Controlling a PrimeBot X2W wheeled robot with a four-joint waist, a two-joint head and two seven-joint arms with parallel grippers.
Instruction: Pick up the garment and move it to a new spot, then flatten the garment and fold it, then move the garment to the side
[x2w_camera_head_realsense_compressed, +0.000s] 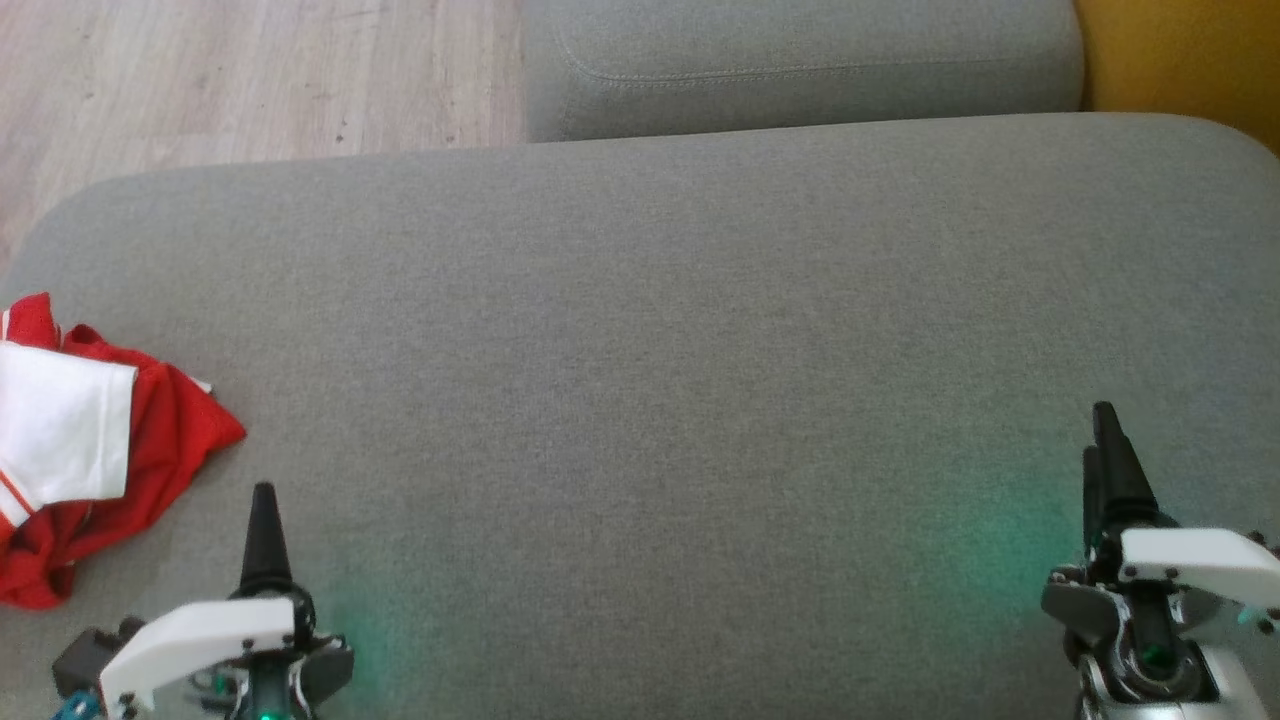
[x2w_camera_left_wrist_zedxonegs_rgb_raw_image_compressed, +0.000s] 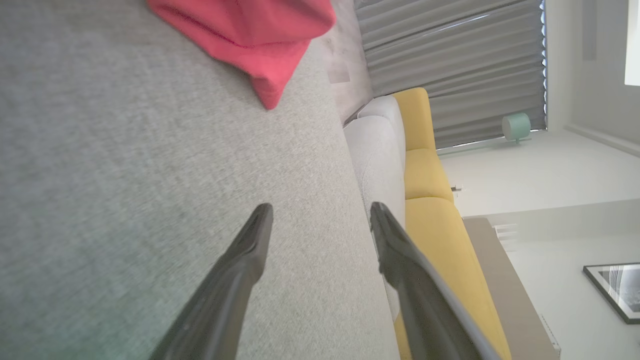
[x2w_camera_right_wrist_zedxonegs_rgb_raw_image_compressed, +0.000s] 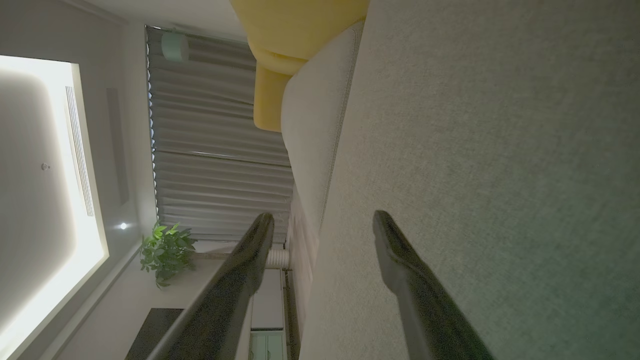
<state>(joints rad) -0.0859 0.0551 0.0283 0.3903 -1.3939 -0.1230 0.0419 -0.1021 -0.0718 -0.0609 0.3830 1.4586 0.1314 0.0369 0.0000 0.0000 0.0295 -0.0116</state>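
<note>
Lying in a crumpled heap at 9 o'clock of the head view, the red and white cloth garment (x2w_camera_head_realsense_compressed: 90, 450) rests on the left border of the wide grey fabric cushion (x2w_camera_head_realsense_compressed: 650, 400), and the picture edge cuts part of it. A white panel is folded over the red cloth, so nothing is flat yet; I judge that the first step, the pick-up, is not yet begun.

The left gripper (x2w_camera_head_realsense_compressed: 264, 500) stands at 7 o'clock, near the garment's lower right side but not touching it. In the left wrist view its two dark fingers are spread and hold nothing (x2w_camera_left_wrist_zedxonegs_rgb_raw_image_compressed: 321, 210), and a red corner of the garment (x2w_camera_left_wrist_zedxonegs_rgb_raw_image_compressed: 250, 30) shows beyond them at 12 o'clock. It is probably kept open because it is the nearer one for the grasp.

The right gripper (x2w_camera_head_realsense_compressed: 1100, 425) is at 4 o'clock, well apart from the garment. Its fingers are also spread and hold nothing (x2w_camera_right_wrist_zedxonegs_rgb_raw_image_compressed: 322, 217). I think it waits for the flattening. The cushion's middle, between both grippers, seems the natural new spot.

Further out, a smaller grey cushion (x2w_camera_head_realsense_compressed: 800, 50) lies at 12 o'clock, pale wooden floor (x2w_camera_head_realsense_compressed: 250, 70) at 11 o'clock, and a yellow upholstered seat (x2w_camera_head_realsense_compressed: 1180, 50) at 1 o'clock.
</note>
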